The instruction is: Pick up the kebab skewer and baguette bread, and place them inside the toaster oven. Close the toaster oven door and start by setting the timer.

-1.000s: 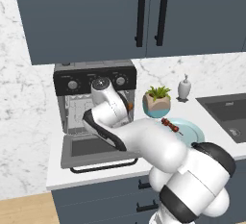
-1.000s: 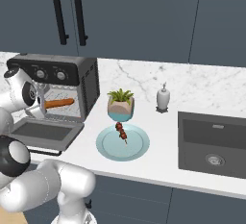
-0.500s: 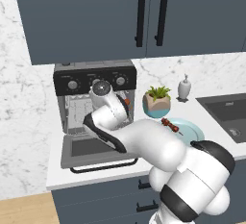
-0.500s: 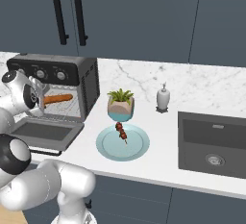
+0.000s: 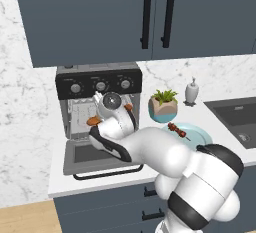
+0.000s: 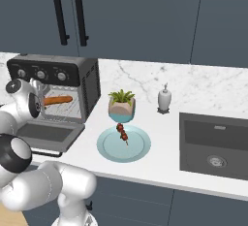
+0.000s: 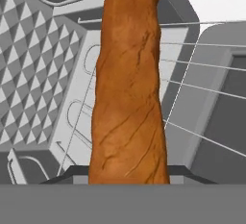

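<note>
Holding the baguette bread (image 7: 129,98) at the mouth of the toaster oven (image 6: 72,82), the gripper (image 6: 39,103) appears clenched around its middle. The loaf looks light, stiff and crusty, best gripped across its width. The hand view reveals the wire rack (image 7: 202,98) beneath it; the right base view shows the kebab skewer (image 6: 122,134) waiting on the plate (image 6: 109,147).

baguette bread (image 6: 58,100) inside open toaster oven (image 6: 72,82); kebab skewer (image 6: 122,134) outside
</note>
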Tool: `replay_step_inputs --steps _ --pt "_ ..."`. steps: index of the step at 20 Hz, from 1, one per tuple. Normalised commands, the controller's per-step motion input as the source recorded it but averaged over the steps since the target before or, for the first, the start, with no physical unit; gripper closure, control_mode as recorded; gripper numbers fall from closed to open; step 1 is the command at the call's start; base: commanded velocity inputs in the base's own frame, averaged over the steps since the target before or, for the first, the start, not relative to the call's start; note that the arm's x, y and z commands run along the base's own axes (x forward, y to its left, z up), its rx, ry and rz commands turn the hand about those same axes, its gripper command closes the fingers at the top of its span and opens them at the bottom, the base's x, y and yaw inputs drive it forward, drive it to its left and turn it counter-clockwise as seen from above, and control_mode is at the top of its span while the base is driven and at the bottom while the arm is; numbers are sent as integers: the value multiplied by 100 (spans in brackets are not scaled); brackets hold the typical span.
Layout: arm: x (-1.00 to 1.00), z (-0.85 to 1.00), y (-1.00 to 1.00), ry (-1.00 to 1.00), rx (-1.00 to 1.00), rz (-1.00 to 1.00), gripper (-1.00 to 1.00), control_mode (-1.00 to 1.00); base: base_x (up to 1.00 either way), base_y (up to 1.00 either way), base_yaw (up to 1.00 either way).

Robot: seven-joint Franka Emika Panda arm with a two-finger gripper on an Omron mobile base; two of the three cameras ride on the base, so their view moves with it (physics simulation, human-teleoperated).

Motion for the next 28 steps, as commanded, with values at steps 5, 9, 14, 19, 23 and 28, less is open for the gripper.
replay_step_inputs --steps 5,9,14,19,23,28 --pt "46 5 19 -1 11 0 100 -100 0 0 0" --pt "47 5 24 -4 7 -1 100 -100 0 0 0" --pt "64 6 26 -9 6 -3 100 -100 0 0 0" --pt "37 12 36 -13 6 -7 100 -100 0 0 0" --pt "48 10 31 -14 5 -7 100 -100 0 0 0" --pt "39 9 29 -10 5 -6 -100 -100 0 0 0"
